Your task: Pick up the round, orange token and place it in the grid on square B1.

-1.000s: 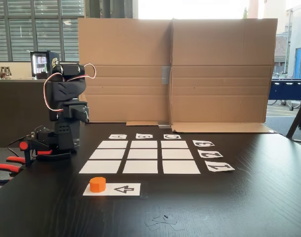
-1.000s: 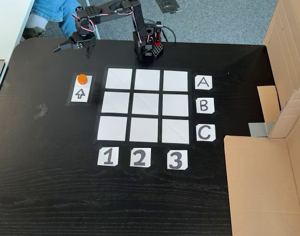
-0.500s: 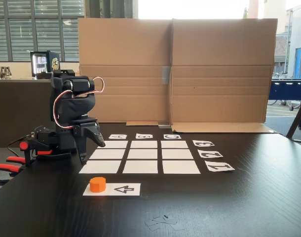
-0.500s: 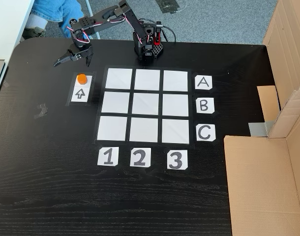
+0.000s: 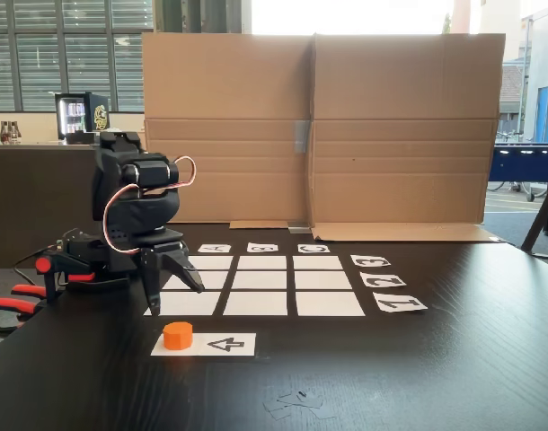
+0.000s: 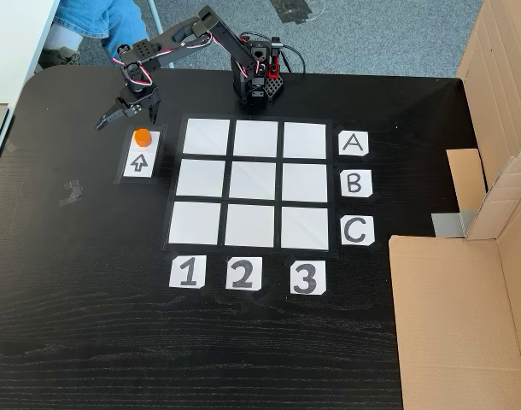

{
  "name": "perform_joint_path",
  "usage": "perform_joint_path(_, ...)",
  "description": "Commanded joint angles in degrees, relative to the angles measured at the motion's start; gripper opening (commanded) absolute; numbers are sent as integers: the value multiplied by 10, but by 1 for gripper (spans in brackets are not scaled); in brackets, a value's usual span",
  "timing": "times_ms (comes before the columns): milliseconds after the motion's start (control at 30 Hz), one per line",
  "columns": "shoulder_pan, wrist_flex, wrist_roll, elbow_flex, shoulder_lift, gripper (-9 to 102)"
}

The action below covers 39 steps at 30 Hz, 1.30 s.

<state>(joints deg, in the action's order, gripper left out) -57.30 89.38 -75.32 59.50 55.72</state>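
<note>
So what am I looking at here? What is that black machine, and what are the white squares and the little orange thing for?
The black machine is a small robot arm bolted at the table's edge. At its end sits a two-finger gripper, a kind of pincer, with its jaws open and holding nothing.

Both pictures show the same moment. One camera stands at table height and looks across; the other looks down from above.

On the dark table lies the grid: nine white paper squares, with paper labels A, B, C along one side and 1, 2, 3 along another. Beside it is a white strip with a black arrow, and the orange token stands on that strip.

The gripper hangs just short of the token, not touching it. Brown cardboard walls off one side.
</note>
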Motion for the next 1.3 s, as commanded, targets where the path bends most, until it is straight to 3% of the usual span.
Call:
perform_joint_path(0, 10, 4, 6, -38, -7, 77)
perform_joint_path(467, 47, 1, 3, -57, -48, 77)
perform_joint_path(1167, 19, -4, -6, -90, -81, 77)
perform_joint_path(1233, 18, -6, -13, -91, -83, 76)
perform_joint_path(1267, 17, -9, -17, -94, -83, 70)
